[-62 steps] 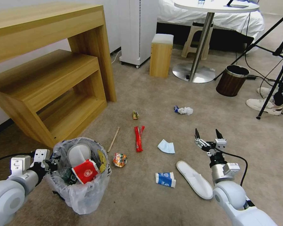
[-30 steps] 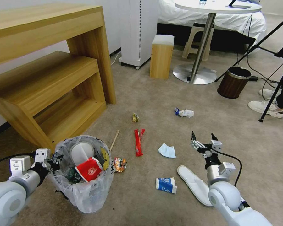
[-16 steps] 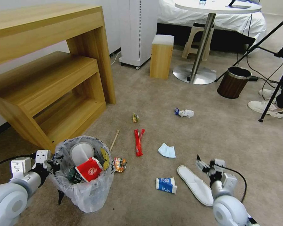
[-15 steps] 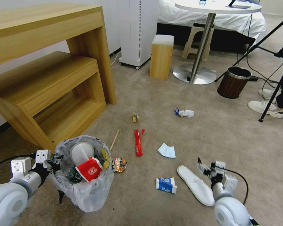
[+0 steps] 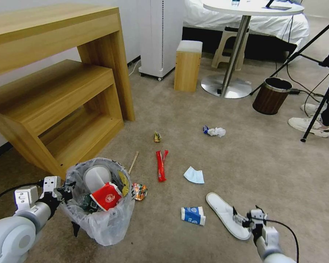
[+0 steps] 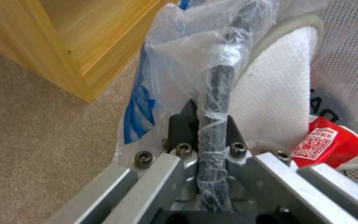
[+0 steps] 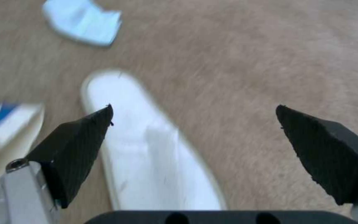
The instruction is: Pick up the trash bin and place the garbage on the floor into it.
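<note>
Here the trash bin, bag-lined, stands on the floor with the left gripper clamped on its rim, a white slipper lies well right of the bin, and the right gripper, jaws apart, hangs over that slipper's right end.

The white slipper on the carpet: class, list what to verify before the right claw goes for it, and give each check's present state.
1. Right claw open: ok, the fingers stand wide apart.
2. Right claw lined up on the white slipper: not ok, one finger is over the slipper and the other over bare floor.
3. Slipper lying free: ok, the blue-white carton sits apart from it.
4. Left claw gripping the trash bin: ok, shut on the bag-wrapped rim.
5. Room in the bin: cannot tell; a slipper and a red cup already sit high inside.
</note>
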Available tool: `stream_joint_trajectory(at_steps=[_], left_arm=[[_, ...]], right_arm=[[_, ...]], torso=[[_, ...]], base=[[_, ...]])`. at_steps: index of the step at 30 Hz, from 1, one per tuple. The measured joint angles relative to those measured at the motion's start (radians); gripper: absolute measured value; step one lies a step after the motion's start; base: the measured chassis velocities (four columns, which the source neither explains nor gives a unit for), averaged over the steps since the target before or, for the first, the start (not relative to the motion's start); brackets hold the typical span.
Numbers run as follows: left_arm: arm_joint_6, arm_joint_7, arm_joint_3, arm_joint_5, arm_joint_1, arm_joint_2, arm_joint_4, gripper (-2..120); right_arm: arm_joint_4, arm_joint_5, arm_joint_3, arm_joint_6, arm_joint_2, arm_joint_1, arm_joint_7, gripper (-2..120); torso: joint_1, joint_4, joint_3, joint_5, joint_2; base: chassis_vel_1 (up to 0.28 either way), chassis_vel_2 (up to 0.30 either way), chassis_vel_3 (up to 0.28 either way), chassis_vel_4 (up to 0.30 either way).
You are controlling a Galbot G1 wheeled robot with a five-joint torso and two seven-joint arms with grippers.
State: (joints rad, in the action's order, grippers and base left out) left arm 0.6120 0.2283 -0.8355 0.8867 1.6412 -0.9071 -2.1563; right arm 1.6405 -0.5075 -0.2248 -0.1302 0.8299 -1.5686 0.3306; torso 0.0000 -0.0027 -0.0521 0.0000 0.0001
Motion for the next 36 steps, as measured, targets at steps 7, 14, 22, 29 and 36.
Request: stream_joint_trajectory(at_steps=[7, 14, 22, 29, 36], left_arm=[[-0.007, -0.004, -0.011, -0.005, 0.015, -0.005, -0.005, 1], [-0.011, -0.009, -0.007, -0.014, 0.013, -0.018, 0.0, 1], [-0.013, -0.011, -0.005, -0.015, 0.015, -0.018, 0.003, 1], [-0.017, -0.013, 0.002, -0.015, 0.013, -0.022, 0.005, 1], [-0.02, -0.015, 0.0, -0.013, 0.013, -0.018, 0.007, 1]], right_arm=[[-0.188, 0.11, -0.019, -0.209, -0.029, -0.024, -0.201, 100], [-0.288, 0.191, -0.07, -0.336, -0.032, 0.01, -0.293, 99], [-0.424, 0.214, -0.074, -0.42, -0.009, 0.103, -0.356, 91], [-0.576, 0.233, 0.006, -0.456, 0.061, 0.225, -0.383, 91], [-0.654, 0.271, 0.051, -0.467, 0.109, 0.304, -0.385, 92]], torso=[[0.0, -0.0001, 0.0, 0.0, 0.0], [0.0, 0.0001, 0.0, 0.0001, 0.0], [0.0, 0.0001, 0.0, -0.0001, 0.0], [0.0, 0.0, 0.0, 0.0001, 0.0], [0.0, 0.0001, 0.0, -0.0001, 0.0]], base=[[0.0, 0.0, 0.0, 0.0], [0.0, 0.0, 0.0, 0.0], [0.0, 0.0, 0.0, 0.0], [0.0, 0.0, 0.0, 0.0], [0.0, 0.0, 0.0, 0.0]])
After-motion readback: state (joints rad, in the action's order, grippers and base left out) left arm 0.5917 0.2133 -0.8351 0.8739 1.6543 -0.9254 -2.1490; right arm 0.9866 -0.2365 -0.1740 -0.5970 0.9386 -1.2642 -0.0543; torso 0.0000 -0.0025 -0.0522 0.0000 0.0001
